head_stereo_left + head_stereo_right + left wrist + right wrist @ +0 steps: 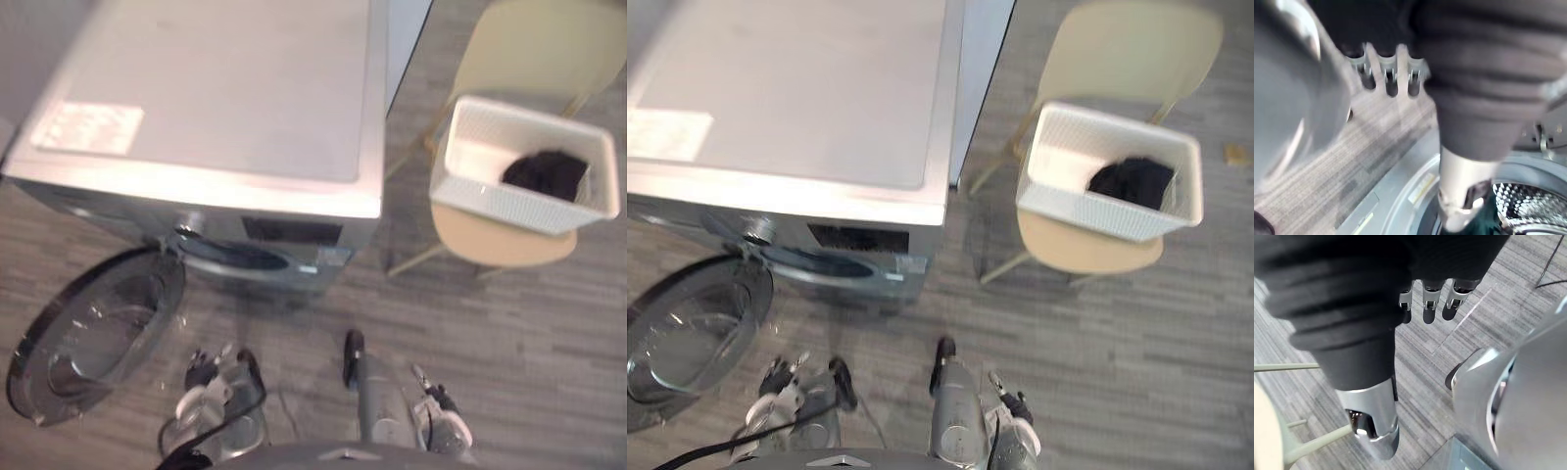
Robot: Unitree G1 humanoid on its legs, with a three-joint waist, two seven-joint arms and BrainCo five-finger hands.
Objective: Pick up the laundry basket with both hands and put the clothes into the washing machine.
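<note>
The basket (529, 204) holding clothes (546, 173) sits on a chair (500, 247) right of the washing machine (216, 88).

Your head eyes are both looking down, sharing the washer (225, 108) at 11 o'clock; wrist cameras are facing floor (1449, 323), close.

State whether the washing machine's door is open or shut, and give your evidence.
Open. The round door stands swung out from the washing machine, its drum opening uncovered.

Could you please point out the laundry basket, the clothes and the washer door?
laundry basket (502, 205): left eye view, near wall.
clothes (546, 174): left eye view, pile's middle.
washer door (93, 333): left eye view, glass.
</note>
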